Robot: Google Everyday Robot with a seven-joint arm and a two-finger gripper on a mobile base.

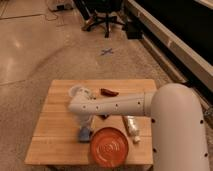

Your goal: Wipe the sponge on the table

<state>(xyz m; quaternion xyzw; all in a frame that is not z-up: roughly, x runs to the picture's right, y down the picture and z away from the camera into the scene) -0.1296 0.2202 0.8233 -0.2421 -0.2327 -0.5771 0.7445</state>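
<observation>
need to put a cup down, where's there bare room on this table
Bare wood on the table: the left strip, left of the sponge, and the far right corner behind the arm. Crowded: the front middle, where the claw is down at the sponge beside the orange plate.

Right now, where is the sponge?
In the camera view, the sponge lies on the table, directly under the gripper, just left of the orange plate.

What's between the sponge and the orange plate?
Only a sliver of bare table separates sponge and orange plate, camera view; gripper directly over the sponge.
</observation>
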